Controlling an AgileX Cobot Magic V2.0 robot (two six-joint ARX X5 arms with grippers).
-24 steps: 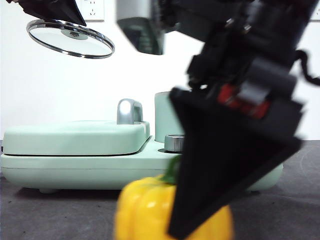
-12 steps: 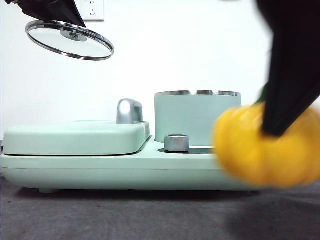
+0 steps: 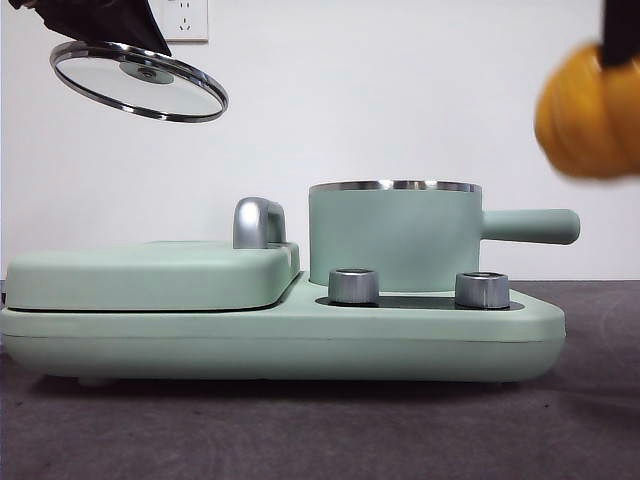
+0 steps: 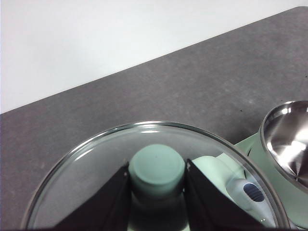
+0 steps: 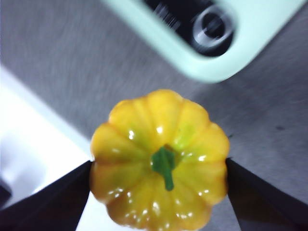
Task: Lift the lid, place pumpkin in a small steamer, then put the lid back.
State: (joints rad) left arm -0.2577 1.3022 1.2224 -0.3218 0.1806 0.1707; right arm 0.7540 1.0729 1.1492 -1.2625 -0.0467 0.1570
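My left gripper (image 3: pixel 100 20) is shut on the mint-green knob (image 4: pixel 156 169) of the round glass lid (image 3: pixel 140 80) and holds it tilted, high at the upper left; the lid also shows in the left wrist view (image 4: pixel 96 163). My right gripper (image 5: pixel 159 166) is shut on the yellow ribbed pumpkin (image 5: pixel 160 161) with a green stem, held in the air at the right edge of the front view (image 3: pixel 590 110), above and to the right of the pot's handle. The small steamer (image 3: pixel 395 235), a mint-green pot with a steel rim and a long side handle (image 3: pixel 530 226), stands open on the appliance.
The wide mint-green appliance base (image 3: pixel 280 335) carries a flat cover (image 3: pixel 150 275) with a chrome handle (image 3: pixel 258 222) on its left half and two silver knobs (image 3: pixel 354 286) in front of the pot. Grey table all around, white wall behind.
My right gripper has lifted the pumpkin from low in front of the appliance up and to the right, uncovering the pot and its handle. The lid has stayed where it was.
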